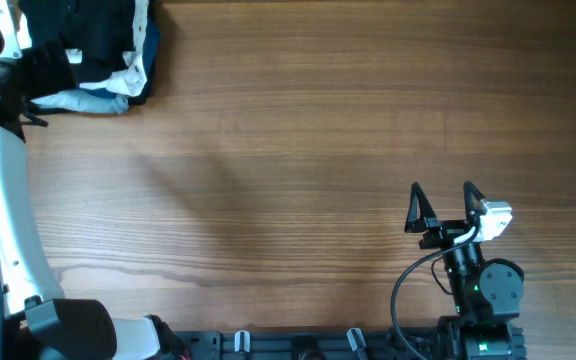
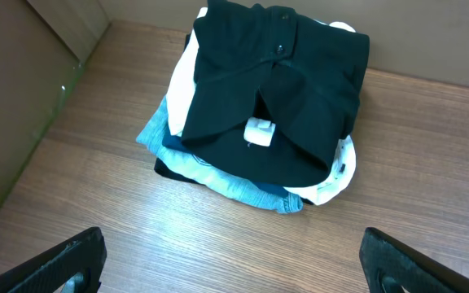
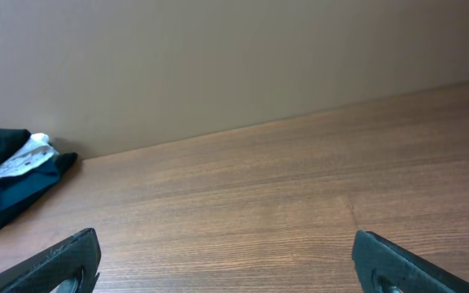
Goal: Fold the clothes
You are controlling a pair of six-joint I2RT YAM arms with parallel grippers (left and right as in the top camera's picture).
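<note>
The black T-shirt (image 2: pixel 300 73) tops the pile (image 2: pixel 218 175) at the overhead's upper left, dead ahead of my left gripper (image 2: pixel 234 273), fingers spread wide, empty. My right gripper (image 1: pixel 443 200), likewise spread and empty, sits far lower right.

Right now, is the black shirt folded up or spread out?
Folded up loosely: the black shirt lies bundled atop the pile, not spread over the table.

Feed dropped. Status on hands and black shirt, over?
Left hand open, empty. Right hand open, empty. Black shirt ungrasped, topping white garment and blue pieces.
</note>
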